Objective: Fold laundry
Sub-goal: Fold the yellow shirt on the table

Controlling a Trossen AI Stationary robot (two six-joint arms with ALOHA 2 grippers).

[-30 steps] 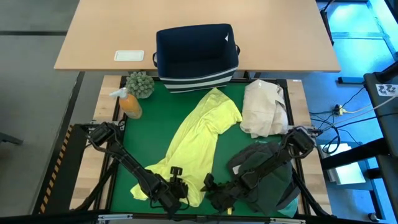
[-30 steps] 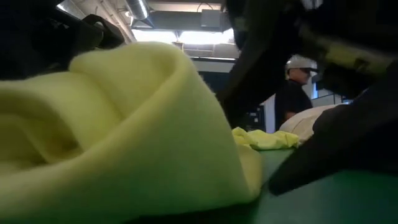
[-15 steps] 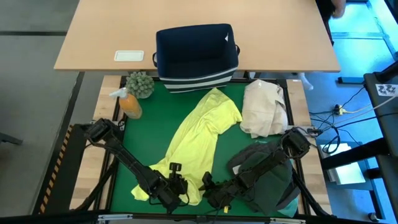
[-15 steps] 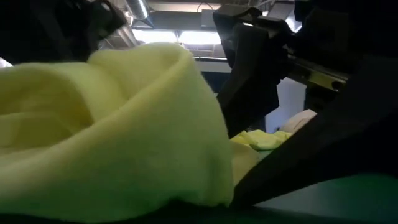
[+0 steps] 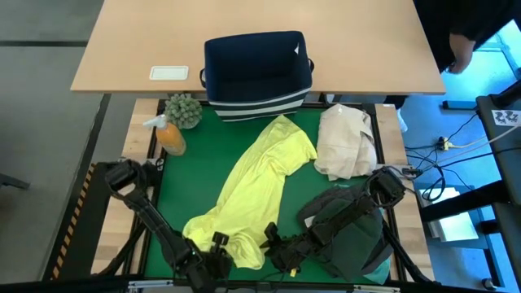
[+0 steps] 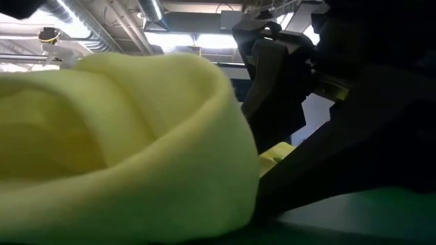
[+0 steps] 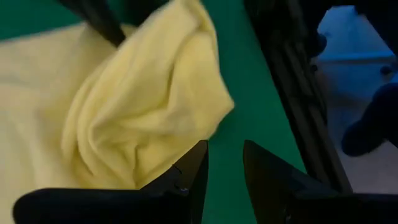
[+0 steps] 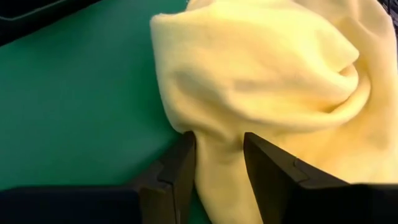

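Navy fabric bin (image 5: 258, 72) on the counter (image 5: 122, 49), contents unseen, yellow-green shirt (image 5: 252, 187) sprawled below it, right gripper (image 8: 214, 163) fingers part open around its hem, left gripper (image 7: 224, 171) fingers narrow, empty, now pulled back.

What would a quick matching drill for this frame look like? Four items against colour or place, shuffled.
Items
1. shirt
2. fabric bin
3. cloth bundle
4. spray bottle

Descriptions
A. cream-beige, at the mat's far right corner
B. orange, at the mat's left edge beside a small green plant
C. yellow-green, spread diagonally across the green mat
D. navy with a striped base, on the wooden table

Pairs: 1-C, 2-D, 3-A, 4-B
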